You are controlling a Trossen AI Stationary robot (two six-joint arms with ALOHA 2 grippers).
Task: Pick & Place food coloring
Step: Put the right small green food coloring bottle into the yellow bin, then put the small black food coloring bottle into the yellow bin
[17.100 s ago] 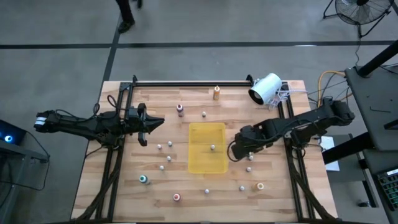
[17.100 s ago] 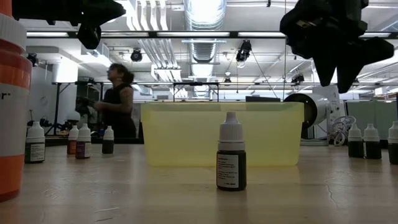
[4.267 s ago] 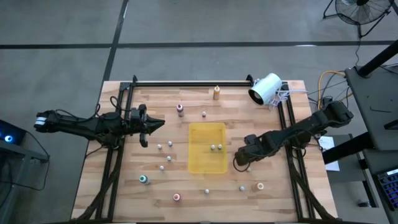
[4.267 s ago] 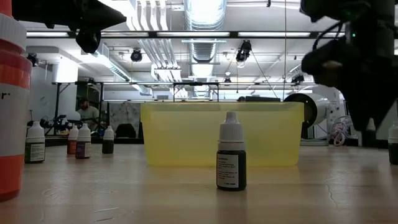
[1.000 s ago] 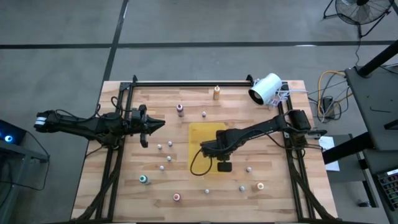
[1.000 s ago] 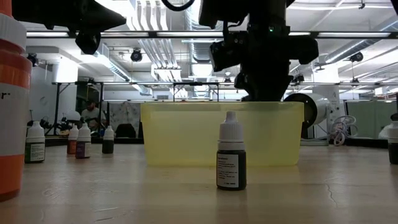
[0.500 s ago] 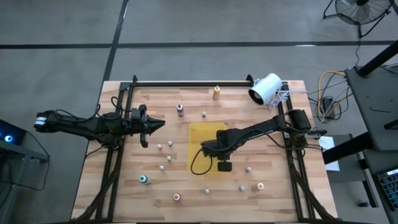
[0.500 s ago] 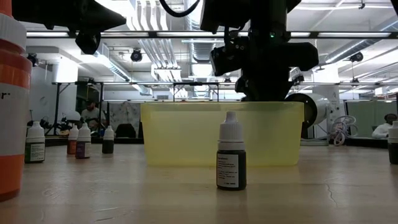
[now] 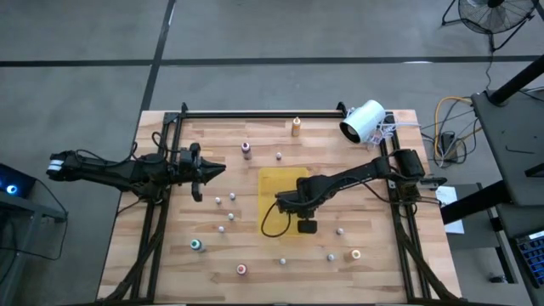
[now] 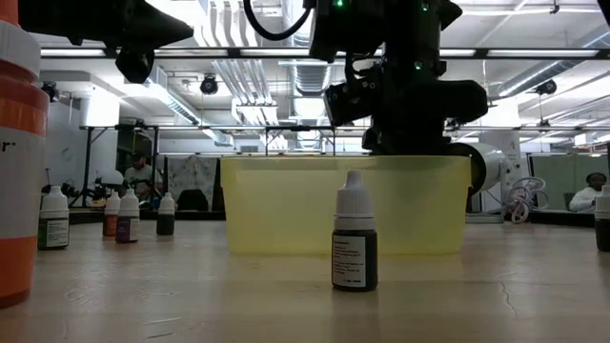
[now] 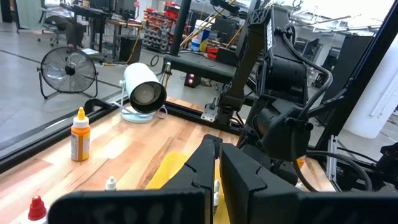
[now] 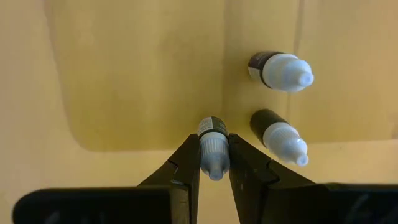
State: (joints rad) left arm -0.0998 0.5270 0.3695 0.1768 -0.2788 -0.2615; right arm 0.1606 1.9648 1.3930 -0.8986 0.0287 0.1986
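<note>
My right gripper (image 12: 213, 146) is over the yellow tray (image 9: 283, 183), pointing down and shut on a small dark bottle with a white cap (image 12: 211, 127). Two more small bottles (image 12: 280, 70) (image 12: 278, 134) stand on the tray floor beside it. Other food coloring bottles stand on their bases on the wooden table, among them a teal-topped one (image 9: 196, 246), a pink-topped one (image 9: 242, 269) and a maroon-topped one (image 9: 246, 150). My left gripper (image 9: 221, 167) is shut and empty above the table's left part, and it also shows in the left wrist view (image 11: 216, 152). My right gripper pinches the small bottle's white cap (image 12: 212, 158) between its two fingers (image 12: 186, 168). The fingers come from above, pointing down. The bottle stands upright below them, inside the tray. I cannot tell whether its base touches the tray floor.
A white cylinder-shaped device (image 9: 364, 120) lies at the far right corner. A taller orange bottle (image 9: 296, 127) stands near the far edge. Small bottles stand left of the tray (image 9: 224, 200) and near the table's front right (image 9: 340, 230). In the low view one bottle (image 10: 354, 244) stands before the tray wall (image 10: 286, 205).
My right gripper has gone down a little toward the tray, still shut on the small bottle.
</note>
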